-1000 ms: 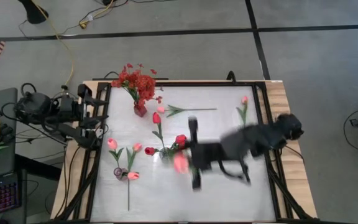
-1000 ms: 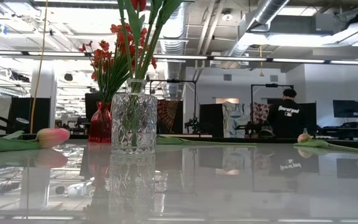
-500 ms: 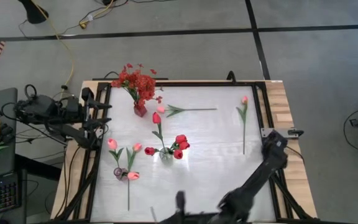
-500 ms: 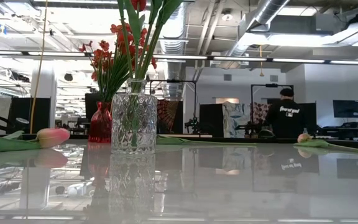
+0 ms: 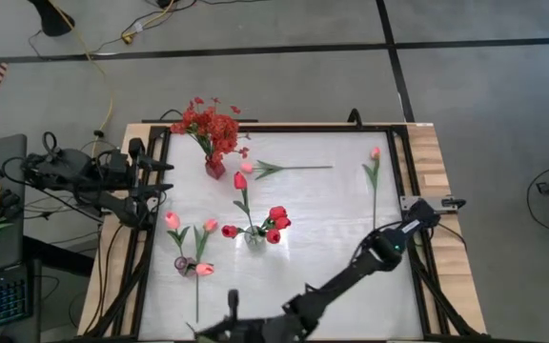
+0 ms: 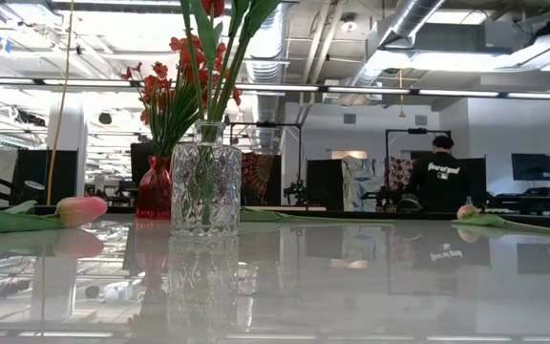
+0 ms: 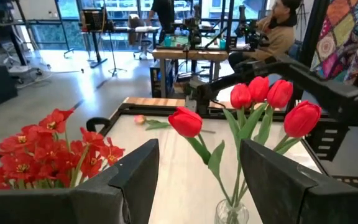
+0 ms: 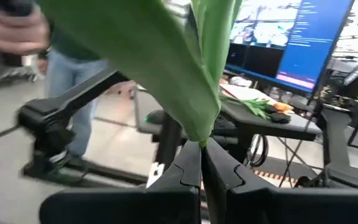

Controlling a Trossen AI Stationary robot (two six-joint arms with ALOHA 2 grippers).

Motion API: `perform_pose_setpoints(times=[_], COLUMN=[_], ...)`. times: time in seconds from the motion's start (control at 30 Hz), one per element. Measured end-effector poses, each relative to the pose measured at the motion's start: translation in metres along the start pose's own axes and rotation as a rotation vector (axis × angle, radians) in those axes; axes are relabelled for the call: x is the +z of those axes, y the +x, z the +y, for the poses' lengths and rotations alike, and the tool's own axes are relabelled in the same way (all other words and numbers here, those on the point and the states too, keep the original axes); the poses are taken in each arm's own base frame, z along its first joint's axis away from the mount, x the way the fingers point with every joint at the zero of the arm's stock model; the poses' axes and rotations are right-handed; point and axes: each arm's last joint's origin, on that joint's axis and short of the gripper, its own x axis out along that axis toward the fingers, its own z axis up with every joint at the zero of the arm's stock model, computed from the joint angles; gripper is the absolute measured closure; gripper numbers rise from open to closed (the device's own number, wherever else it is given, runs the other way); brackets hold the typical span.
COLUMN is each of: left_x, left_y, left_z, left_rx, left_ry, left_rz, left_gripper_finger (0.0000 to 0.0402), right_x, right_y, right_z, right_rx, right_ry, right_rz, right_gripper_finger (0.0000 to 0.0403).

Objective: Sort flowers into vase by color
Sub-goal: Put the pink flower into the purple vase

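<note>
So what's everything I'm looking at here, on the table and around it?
table: one, white top, wooden edges
red vase: one, red, left part of the table, holding bushy red sprays
glass vase: one, clear, mid-table, holding about five red tulips
small vase: one, dark, left part of the table, with three pink tulips around it
loose tulips: two, pink, lying flat, one beside the red vase, the other near the right edge
people: several, one in a dark top, one in a tan jacket, in the room around
left hand: one, dark, open, at the table's left edge
right hand: one, dark, shut on a green-leaved flower, high over the table's edge
</note>
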Motion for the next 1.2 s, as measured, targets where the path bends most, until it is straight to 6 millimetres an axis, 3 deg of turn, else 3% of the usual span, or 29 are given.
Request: perform_pose_setpoints(times=[0.2,0.7,1.0,1.2], left_x=[0.0,0.0,0.0,0.0], left_y=[0.0,0.0,0.0,0.0], left_z=[0.0,0.0,0.0,0.0], left_rx=[0.0,0.002,0.001,0.001], left_ry=[-0.007,-0.007,-0.007,-0.004], left_rz=[0.001,0.001,0.001,0.001], left_gripper_finger=[0.019,0.019,0.019,0.019], right_x=[-0.024,-0.036,-0.039,-0.014], right_y=[0.022,0.049,0.053,0.046], right_z=[-0.029,-0.092,-0.102,-0.102], right_rx=[-0.064,-0.135,-0.131,-0.123], right_ry=[0.0,-0.033,-0.055,-0.086], right_rz=[-0.006,-0.006,0.009,-0.002], right_gripper_finger=[0.0376,0.0376,0.0376,0.0376])
